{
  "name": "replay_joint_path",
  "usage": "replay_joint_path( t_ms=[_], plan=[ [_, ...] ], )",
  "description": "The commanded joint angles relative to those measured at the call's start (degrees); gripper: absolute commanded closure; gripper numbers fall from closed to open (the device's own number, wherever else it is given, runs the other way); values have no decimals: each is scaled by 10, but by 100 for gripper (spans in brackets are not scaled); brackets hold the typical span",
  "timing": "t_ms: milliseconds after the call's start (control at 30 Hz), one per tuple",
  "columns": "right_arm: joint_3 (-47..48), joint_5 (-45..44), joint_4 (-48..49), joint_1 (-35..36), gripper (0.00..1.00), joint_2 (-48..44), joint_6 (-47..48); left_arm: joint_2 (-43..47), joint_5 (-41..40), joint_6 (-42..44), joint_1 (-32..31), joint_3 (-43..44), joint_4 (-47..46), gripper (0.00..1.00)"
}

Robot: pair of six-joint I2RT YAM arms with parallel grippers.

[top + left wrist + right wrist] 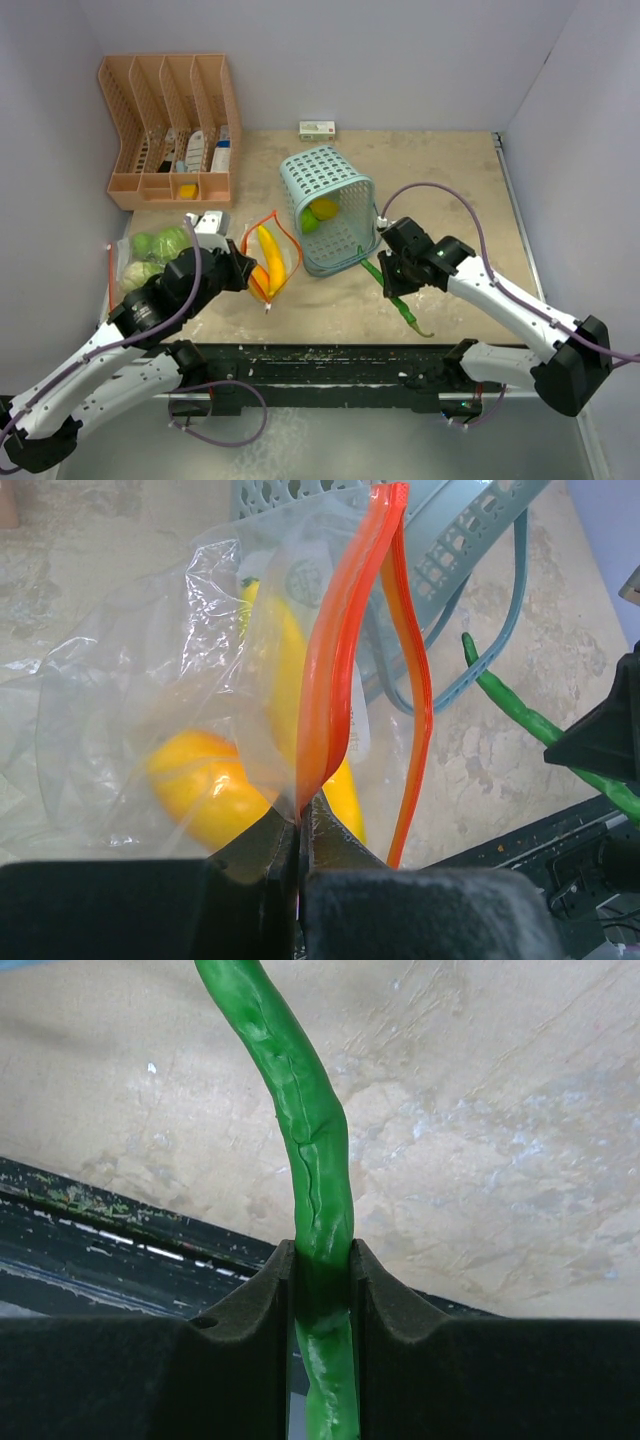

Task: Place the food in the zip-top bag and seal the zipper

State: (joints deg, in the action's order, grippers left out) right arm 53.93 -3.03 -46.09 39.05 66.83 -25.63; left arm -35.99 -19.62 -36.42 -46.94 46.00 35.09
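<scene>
left gripper (302, 825) clenched tight on the orange zipper strip (340, 660) of the zip-top bag (283, 262), pinching one lip near its lower end; the other lip bows away to the right, so the mouth gapes open. bag stands front-left of center on the table (450, 200), just beside a teal basket (345, 240). inside the bag: a long yellow fruit (268, 245) and, below it, a round orange fruit (205, 790), both seen thru the clear plastic.

right gripper (322, 1260) grasps the thin green chili (300, 1110) across its middle, pads pressed to both sides, the free length curving out ahead of the jaws over bare tabletop. in the top view the chili sits right of the bag, near the front edge, w/ one curled tip poking out toward the arm bases. whether it is lifted clear of the surface: can't tell.

basket lies tipped on its side at center, mouth toward the front-right, w/ a yellow fruit (324, 208) and a green fruit (310, 221) still inside. pale-green cabbages (172, 242) bunch at the far left under clear plastic, touching each other, just left of the left arm's wrist.

orange desk organizer (165, 130) stands back-left; small white-and-green box (317, 128) rests against the back wall.
</scene>
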Motion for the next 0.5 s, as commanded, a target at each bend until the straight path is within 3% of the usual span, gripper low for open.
replay_joint_path(
  t_ms=[0, 300, 467],
  plan=[
    [-30, -16, -33, 31, 79, -25, -76, 12, -10, -2, -2, 4, -18, 100],
    [-59, -13, -131, 123, 80, -92, -164, 20, -8, 8, -2, 4, -20, 100],
    [29, 77, -54, 139, 80, -155, -132, 32, -9, 3, -2, -6, -15, 100]
  ],
)
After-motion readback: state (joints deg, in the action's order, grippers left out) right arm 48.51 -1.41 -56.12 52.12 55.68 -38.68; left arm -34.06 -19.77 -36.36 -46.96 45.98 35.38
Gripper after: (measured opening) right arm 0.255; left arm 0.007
